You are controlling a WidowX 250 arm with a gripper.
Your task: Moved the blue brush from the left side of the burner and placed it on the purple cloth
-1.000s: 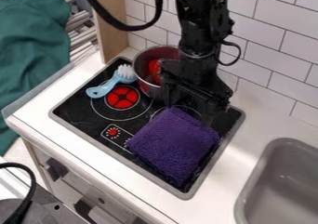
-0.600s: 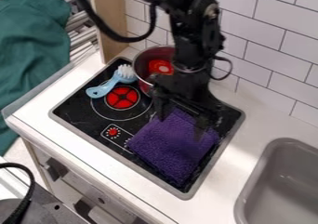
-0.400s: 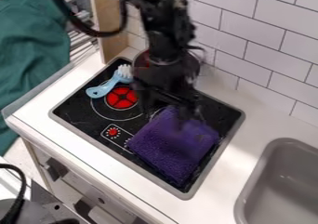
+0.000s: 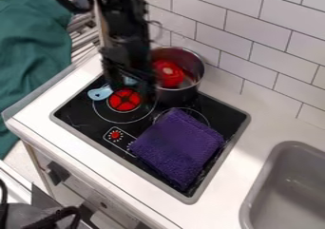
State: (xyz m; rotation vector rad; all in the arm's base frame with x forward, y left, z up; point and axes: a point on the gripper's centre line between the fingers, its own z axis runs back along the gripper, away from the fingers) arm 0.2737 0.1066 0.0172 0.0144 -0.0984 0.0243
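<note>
The black gripper [image 4: 132,88] hangs over the back left of the stove, above the red burner [image 4: 124,100] and in front of the brush's bristle end. It looks blurred, with two dark fingers spread apart and a gap between them. The blue brush [image 4: 99,93] lies at the burner's left side; its handle end shows, while the rest is mostly hidden behind the gripper. A folded purple cloth [image 4: 178,146] lies flat on the right part of the stove.
A metal pot [image 4: 185,91] with a red item inside stands at the back of the stove, just right of the gripper. A grey sink [image 4: 289,190] is at the lower right, a tiled wall behind, and green fabric [image 4: 32,47] at the left.
The arm has swung left from above the purple cloth, past the pot, to over the brush and burner. Pot and cloth are uncovered now; the brush is partly covered.
</note>
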